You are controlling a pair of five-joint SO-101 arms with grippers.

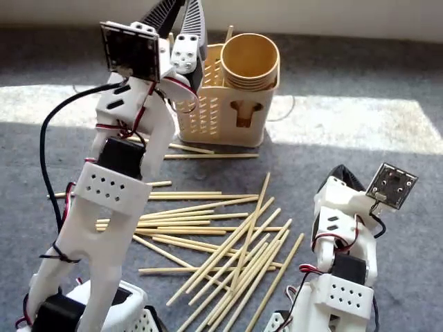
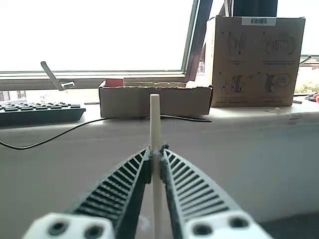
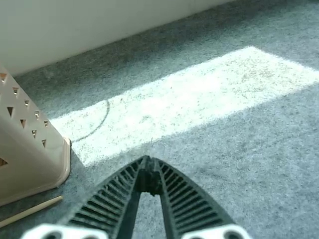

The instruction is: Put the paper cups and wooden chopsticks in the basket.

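Note:
A cream slotted basket (image 1: 214, 117) stands at the far middle of the grey carpet, with stacked paper cups (image 1: 249, 61) in its right compartment. Many wooden chopsticks (image 1: 228, 252) lie scattered in front of it. My left gripper (image 2: 155, 150) is raised beside the basket's upper left corner (image 1: 181, 12) and is shut on one chopstick (image 2: 154, 119), which stands upright between the jaws. My right gripper (image 3: 148, 173) is shut with nothing in it, low over the carpet to the basket's right. In the right wrist view the basket's corner (image 3: 25, 159) and one chopstick (image 3: 30, 211) show.
Two chopsticks (image 1: 208, 155) lie just in front of the basket. A sunlit strip crosses the carpet (image 1: 360, 124) behind the right arm (image 1: 346, 228). The left wrist view shows a ledge with a cardboard box (image 2: 254, 59), a low tray (image 2: 154, 99) and a keyboard (image 2: 40, 112).

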